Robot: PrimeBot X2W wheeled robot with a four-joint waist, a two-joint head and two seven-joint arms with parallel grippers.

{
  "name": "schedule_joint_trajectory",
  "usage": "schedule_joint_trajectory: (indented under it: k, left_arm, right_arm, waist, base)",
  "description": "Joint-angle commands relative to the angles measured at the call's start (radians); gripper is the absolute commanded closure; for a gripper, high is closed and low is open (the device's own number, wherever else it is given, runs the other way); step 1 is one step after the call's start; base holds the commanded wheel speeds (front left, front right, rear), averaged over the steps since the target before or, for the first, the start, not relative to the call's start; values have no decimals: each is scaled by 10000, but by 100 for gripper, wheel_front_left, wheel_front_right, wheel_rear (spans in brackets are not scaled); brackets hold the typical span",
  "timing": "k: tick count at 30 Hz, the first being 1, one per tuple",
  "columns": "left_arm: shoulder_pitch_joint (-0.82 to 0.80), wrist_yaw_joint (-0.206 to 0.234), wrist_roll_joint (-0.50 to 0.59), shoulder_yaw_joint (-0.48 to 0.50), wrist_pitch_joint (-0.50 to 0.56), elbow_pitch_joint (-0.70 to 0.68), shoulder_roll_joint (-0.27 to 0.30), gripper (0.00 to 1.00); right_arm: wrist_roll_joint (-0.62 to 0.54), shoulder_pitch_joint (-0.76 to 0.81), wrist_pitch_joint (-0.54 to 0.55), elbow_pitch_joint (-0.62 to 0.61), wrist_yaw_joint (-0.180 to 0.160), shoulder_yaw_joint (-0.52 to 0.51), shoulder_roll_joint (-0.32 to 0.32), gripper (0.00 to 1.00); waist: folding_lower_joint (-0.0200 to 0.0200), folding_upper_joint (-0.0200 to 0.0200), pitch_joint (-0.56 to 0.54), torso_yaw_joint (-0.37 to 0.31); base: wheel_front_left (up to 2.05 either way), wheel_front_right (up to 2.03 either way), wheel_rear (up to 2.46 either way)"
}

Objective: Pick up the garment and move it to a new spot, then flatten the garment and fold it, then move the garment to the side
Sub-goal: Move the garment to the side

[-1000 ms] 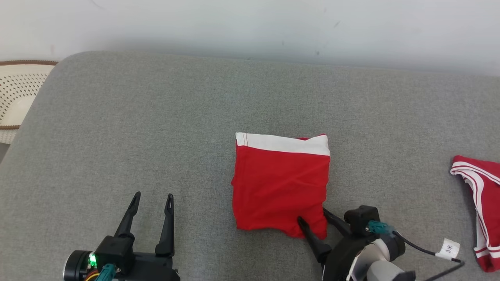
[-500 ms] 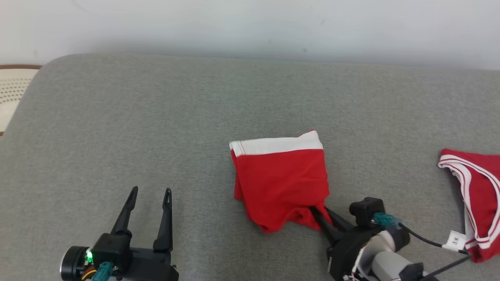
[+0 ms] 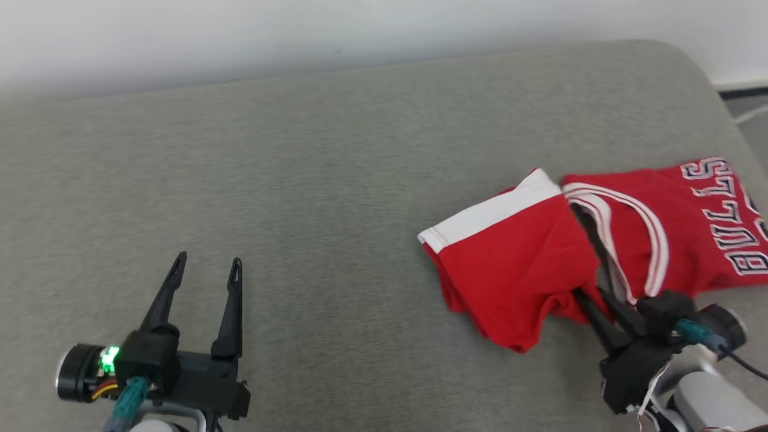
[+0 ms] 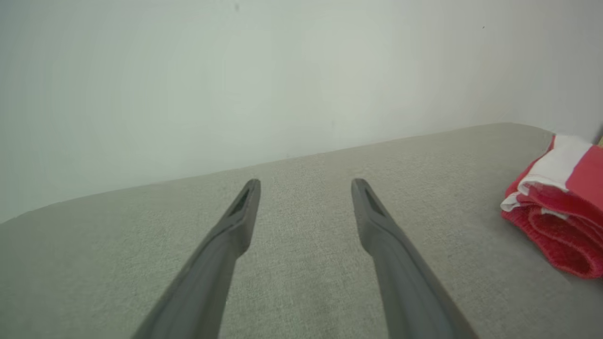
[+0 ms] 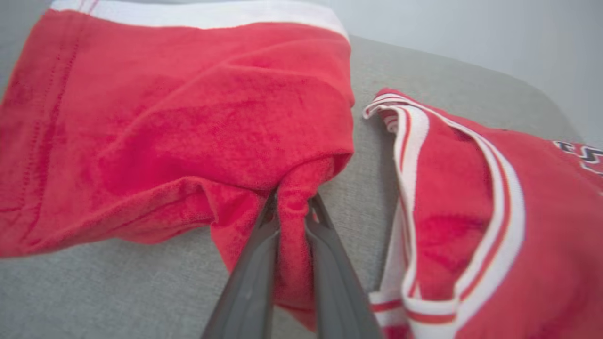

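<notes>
Right tool (image 3: 585,295), head view: I see it clamped on lower corner of folded red garment (image 3: 513,270), which lies on grey cushion (image 3: 300,180), just beside Bulls jersey (image 3: 678,234). Left tool (image 3: 208,259) spread wide, empty, well apart from garment.
Left wrist view: fingers parted above cushion; garment at right edge.
Right wrist view: fingers nearly together, pinching bunched red fabric.
</notes>
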Motion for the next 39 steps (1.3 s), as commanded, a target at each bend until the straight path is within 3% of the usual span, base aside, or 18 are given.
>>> schedule_joint_trajectory:
  k: [1, 9, 15, 22, 31, 38, 39]
  left_arm:
    - [-160, 42, 127, 16, 69, -90, 129, 0]
    - [-811, -124, 416, -172, 609, -406, 432, 0]
    - [-1283, -230, 617, -383, 939, -530, 501, 0]
    - [-1743, -331, 742, -603, 1059, -467, 436, 0]
    - [-2036, -430, 846, -843, 1093, -356, 372, 0]
    - [-2090, -417, 853, -966, 1137, -293, 384, 0]
    - [-2096, -416, 846, -979, 1141, -277, 378, 0]
  right_arm:
    - [-166, 128, -7, -275, -12, -207, -122, 100]
    - [-1385, 403, 190, -2103, -12, -1916, -637, 100]
    - [-1344, -130, 190, -2388, -12, -3220, -398, 100]
    - [-4, -1312, -132, -656, -12, -3907, 417, 100]
    - [2242, -2336, -372, 2218, -12, -4278, 890, 100]
    - [3302, -2485, -373, 2755, -12, -4296, 1240, 100]
    - [3424, -2438, -374, 2723, -12, -4141, 1240, 93]
  waist:
    - [-1, -1, 770, -1577]
    - [-1, -1, 1485, -2750]
    - [-1, -1, 2040, -3075]
    - [-1, -1, 2522, -2932]
    - [-1, -1, 2904, -2525]
    - [-1, -1, 2928, -2469]
    - [-1, -1, 2904, -2475]
  base:
    - [0, 0, 0]
    - [0, 0, 0]
    - [0, 0, 0]
    - [0, 0, 0]
    - [0, 0, 0]
    - [0, 0, 0]
    - [0, 0, 0]
